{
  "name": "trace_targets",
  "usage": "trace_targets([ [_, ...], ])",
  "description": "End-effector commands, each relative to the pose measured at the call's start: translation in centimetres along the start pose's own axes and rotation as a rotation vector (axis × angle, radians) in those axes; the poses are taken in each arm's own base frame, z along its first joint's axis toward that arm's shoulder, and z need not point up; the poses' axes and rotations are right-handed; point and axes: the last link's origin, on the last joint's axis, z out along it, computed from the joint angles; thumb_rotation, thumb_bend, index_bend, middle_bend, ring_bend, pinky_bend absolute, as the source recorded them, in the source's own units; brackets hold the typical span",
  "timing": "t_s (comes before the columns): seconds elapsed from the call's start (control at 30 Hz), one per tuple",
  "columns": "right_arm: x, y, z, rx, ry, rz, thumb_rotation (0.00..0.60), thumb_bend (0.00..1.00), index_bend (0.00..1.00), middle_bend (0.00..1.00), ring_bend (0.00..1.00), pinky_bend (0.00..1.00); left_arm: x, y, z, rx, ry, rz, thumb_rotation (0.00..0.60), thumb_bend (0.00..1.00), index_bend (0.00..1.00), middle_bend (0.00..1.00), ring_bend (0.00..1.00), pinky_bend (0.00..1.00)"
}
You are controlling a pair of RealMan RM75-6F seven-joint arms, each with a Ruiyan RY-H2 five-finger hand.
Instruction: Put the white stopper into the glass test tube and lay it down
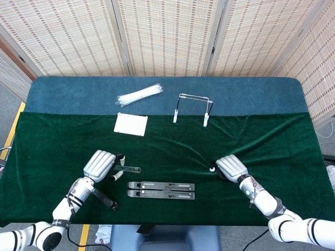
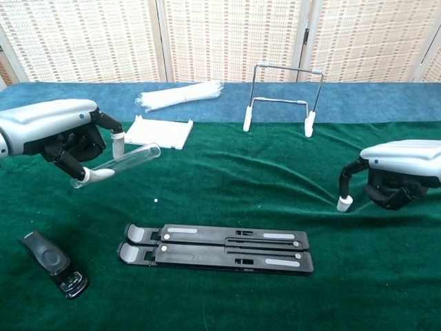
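Held above the green cloth [image 2: 227,186] in the left hand [image 2: 58,131], the glass test tube [image 2: 127,160] looks thin, smooth and easily broken, so it is best gripped softly mid-length. The small, light white stopper [image 2: 344,203] sits under one right hand [image 2: 400,169] fingertip.
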Motion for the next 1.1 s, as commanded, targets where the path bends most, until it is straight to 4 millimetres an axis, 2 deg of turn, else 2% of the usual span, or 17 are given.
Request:
trace_targets([
  [0.03,0.0,0.1,-0.1,-0.006,0.004,-0.001,0.600,0.80,0.35,0.89,1.00,0.96,0.0,0.0,0.0,-0.001,-0.002,0.000,0.600,0.44,0.67,0.89,0.80,0.80],
  [0.43,2.1,0.0,-1.2,0.015,0.109,0.050,0.600,0.79,0.35,0.89,1.00,0.96,0.3,-0.1,0.0,0.006,0.001,-0.007,0.600,0.44,0.67,0.89,0.80,0.80],
  [0.53,2.3,-0.4,-1.4,0.025,0.119,0.051,0.597,0.49,0.34,0.90,1.00,0.96,0.3,0.0,-0.1,0.006,0.003,-0.010,0.600,0.44,0.67,0.89,0.80,0.80],
  [0.57,2.3,-0.5,-1.5,0.028,0.115,0.052,0.558,0.36,0.33,0.90,1.00,0.96,0.4,0.0,-0.1,0.005,0.004,-0.011,0.600,0.44,0.67,0.89,0.80,0.80],
  [0.6,2.2,-0.7,-1.5,0.032,0.104,0.058,0.505,0.30,0.31,0.91,1.00,0.96,0.4,0.1,-0.1,0.005,0.005,-0.011,0.600,0.44,0.67,0.89,0.80,0.80],
  [0.67,2.0,-0.7,-1.6,0.036,0.091,0.065,0.414,0.25,0.30,0.91,1.00,0.96,0.4,0.1,-0.1,0.006,0.005,-0.011,0.600,0.44,0.67,0.89,0.80,0.80],
  [0.7,1.9,-0.6,-1.7,0.035,0.085,0.064,0.396,0.25,0.30,0.91,1.00,0.96,0.3,0.0,-0.2,0.007,0.005,-0.012,0.600,0.44,0.67,0.89,0.80,0.80],
  [0.83,1.6,-0.2,-1.9,0.028,0.078,0.044,0.379,0.24,0.30,0.91,1.00,0.96,0.2,-0.1,-0.2,0.011,0.000,-0.011,0.600,0.44,0.67,0.89,0.80,0.80],
  [0.87,1.6,-0.2,-1.9,0.030,0.078,0.044,0.385,0.24,0.30,0.91,1.00,0.96,0.2,0.0,-0.2,0.011,0.001,-0.012,0.600,0.44,0.67,0.89,0.80,0.80],
  [1.0,1.9,0.6,-1.6,0.023,0.139,-0.054,0.569,0.24,0.33,0.94,1.00,0.98,0.2,0.0,-0.2,0.009,0.002,-0.013,0.600,0.44,0.67,0.89,0.80,0.80],
  [1.1,2.0,0.8,-1.1,0.022,0.155,-0.094,0.598,0.25,0.38,0.95,1.00,0.99,0.2,0.2,-0.2,0.008,0.001,-0.014,0.600,0.44,0.67,0.89,0.80,0.80],
])
